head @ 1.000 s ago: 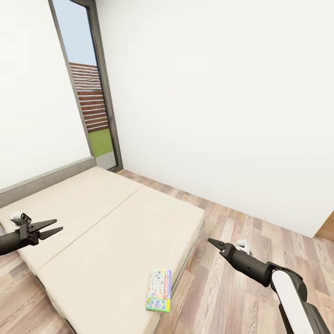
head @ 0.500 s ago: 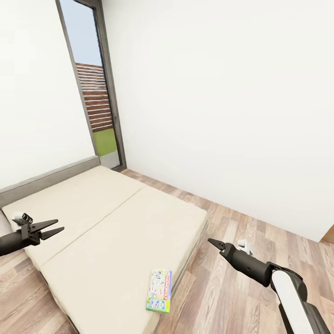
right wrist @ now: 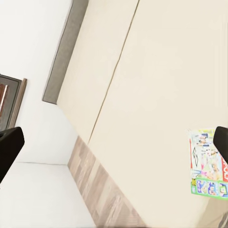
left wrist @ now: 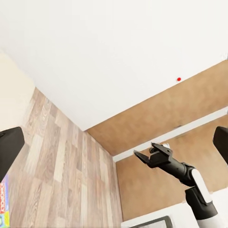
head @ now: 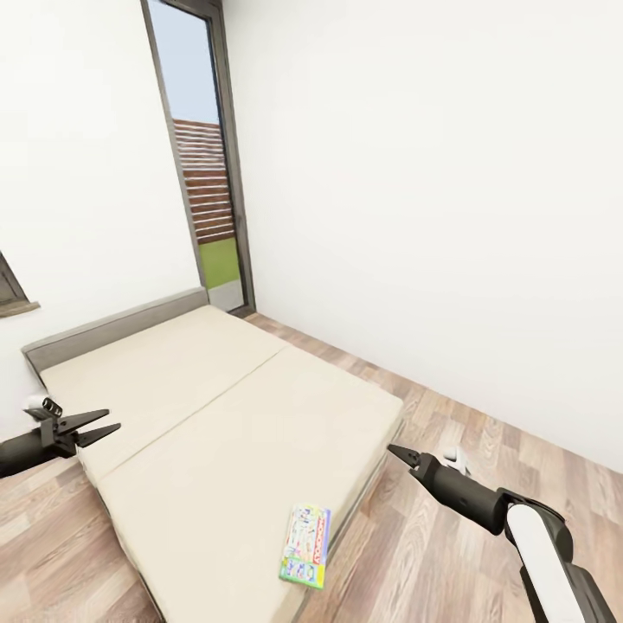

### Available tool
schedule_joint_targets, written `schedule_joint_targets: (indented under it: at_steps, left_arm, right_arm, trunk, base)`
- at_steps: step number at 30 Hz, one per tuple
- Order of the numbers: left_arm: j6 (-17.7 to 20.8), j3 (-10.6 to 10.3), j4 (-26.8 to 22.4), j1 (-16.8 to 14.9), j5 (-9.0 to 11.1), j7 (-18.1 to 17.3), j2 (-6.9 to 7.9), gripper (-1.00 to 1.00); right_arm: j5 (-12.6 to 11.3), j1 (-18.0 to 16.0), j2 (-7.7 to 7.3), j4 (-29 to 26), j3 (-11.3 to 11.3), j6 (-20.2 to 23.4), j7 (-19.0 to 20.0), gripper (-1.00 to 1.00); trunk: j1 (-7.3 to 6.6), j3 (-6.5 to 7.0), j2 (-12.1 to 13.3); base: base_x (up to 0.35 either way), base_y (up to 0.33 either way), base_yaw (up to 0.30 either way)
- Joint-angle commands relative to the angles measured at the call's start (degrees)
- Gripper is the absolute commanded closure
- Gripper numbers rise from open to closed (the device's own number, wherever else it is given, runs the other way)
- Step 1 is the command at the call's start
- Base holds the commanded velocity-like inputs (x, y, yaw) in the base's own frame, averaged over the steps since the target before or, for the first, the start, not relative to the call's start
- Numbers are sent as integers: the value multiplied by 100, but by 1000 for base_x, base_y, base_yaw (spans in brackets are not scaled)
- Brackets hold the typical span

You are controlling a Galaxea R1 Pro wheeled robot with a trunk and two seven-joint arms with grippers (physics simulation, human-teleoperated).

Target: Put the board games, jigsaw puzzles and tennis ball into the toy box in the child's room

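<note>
White-walled bedroom w/ plank floor. Board game [head: 306, 545] lies flat near the bed [head: 216, 407] corner, long axis running away from robot. Right gripper [head: 400, 454] is nearer, game down-left of it; left gripper [head: 102, 424] well apart. Both spread, holding nothing.

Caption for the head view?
Robot faces the cream bed, one board game near its foot edge, both claws empty.

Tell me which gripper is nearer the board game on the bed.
Right. The right gripper hangs over the floor just off the bed's near corner, a little beyond the board game. The left gripper is at the bed's left edge.
</note>
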Motion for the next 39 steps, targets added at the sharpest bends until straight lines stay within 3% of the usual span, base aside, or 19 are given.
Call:
schedule_joint_targets:
  at_steps: [1,24,39]
  left_arm:
    - [61,-5,1,-8,0,-21,0,-100]
    - [54,-6,1,-8,-4,-21,-4,-100]
    - [54,-7,1,-8,-8,-21,-27,-100]
  right_arm:
    - [52,-4,0,-2,-11,28,58,-100]
    - [44,-4,0,-3,-11,35,69,-100]
    - [50,-4,0,-3,-6,30,64,-100]
  trunk:
    - [4,-13,-12]
    - [4,-13,-12]
    - [4,-13,-12]
  base:
    - [2,-93,231]
    - [0,-266,65]
    - [0,-302,263]
